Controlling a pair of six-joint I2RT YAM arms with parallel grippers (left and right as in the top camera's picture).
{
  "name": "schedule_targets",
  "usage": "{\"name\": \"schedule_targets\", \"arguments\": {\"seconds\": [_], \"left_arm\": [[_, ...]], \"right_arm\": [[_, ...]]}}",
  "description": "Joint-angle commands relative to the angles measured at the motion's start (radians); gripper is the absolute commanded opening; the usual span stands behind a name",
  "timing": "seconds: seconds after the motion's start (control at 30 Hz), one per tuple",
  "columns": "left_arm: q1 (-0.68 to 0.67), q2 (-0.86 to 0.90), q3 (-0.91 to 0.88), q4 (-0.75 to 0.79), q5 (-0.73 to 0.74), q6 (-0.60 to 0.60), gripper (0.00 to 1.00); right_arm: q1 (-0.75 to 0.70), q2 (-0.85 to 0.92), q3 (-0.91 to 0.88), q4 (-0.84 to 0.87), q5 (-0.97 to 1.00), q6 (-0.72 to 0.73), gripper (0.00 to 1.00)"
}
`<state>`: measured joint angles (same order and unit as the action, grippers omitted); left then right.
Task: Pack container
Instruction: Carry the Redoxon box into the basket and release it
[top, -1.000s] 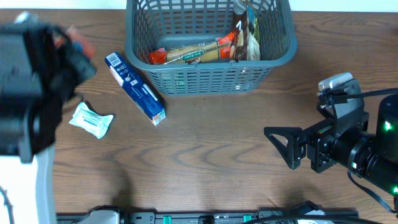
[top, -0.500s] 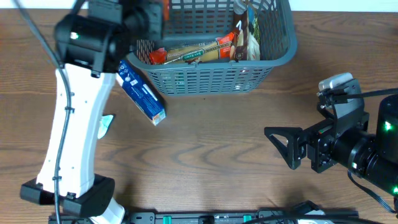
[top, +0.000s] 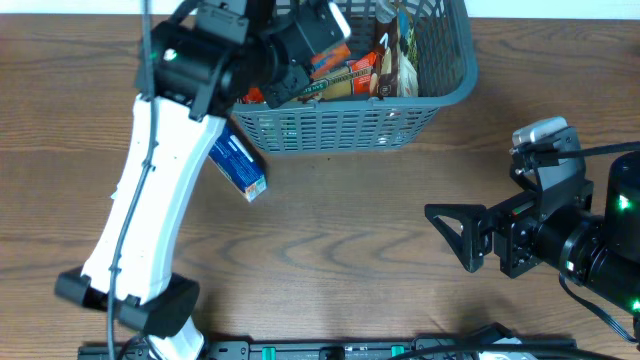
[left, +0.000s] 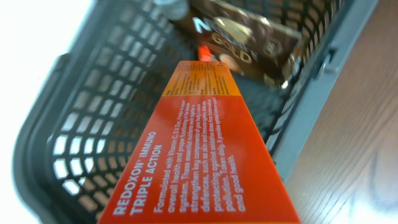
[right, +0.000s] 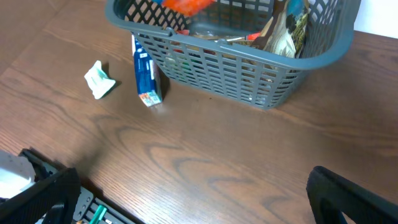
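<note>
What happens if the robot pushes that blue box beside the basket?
The blue box looks like stiff cardboard, so it probably keeps its shape. Flat sides suggest sliding, not rolling. Pushed at one end, it would likely swivel.

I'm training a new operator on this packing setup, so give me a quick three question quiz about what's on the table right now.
1. True or false: the blue box lies inside the basket.
2. Which arm holds the orange box? A left, B right.
3. How many items lie on the table outside the basket?
Key: 1 false; 2 A; 3 two, the blue box and the white packet.
</note>
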<state>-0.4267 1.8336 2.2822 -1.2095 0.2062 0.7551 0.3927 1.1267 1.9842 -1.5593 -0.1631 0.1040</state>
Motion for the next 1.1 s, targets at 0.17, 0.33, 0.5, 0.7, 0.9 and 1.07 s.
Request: {"name": "schedule_targets", "arguments": {"seconds": [0.17, 0.33, 0.5, 0.7, 0.9, 1.07], "left_arm": [[0.002, 0.076, 0.028, -0.039, 0.029, 0.285, 0.19], [0.004, 0.121, 0.028, -0.056, -0.002, 0.364, 0.19], [0.004, 0.172, 0.027, -0.097, -0.005, 0.449, 0.19], [0.005, 0.235, 0.027, -0.097, -0.032, 0.472, 0.19], [0.005, 0.242, 0.028, -0.085, -0.037, 0.471, 0.42], [0.005, 0.214, 0.028, 0.080, -0.184, 0.291, 0.98]], "right_arm": [[-0.008, 0.000, 0.010, -0.002, 0.002, 0.015, 0.99], [-0.008, 0.000, 0.010, -0.002, 0.002, 0.015, 0.99], [-0.008, 0.000, 0.010, -0.002, 0.002, 0.015, 0.99], [-0.008, 0.000, 0.010, -0.002, 0.002, 0.015, 0.99], [-0.008, 0.000, 0.010, -0.002, 0.002, 0.015, 0.99], [-0.008, 0.000, 0.010, -0.002, 0.002, 0.015, 0.99]]}}
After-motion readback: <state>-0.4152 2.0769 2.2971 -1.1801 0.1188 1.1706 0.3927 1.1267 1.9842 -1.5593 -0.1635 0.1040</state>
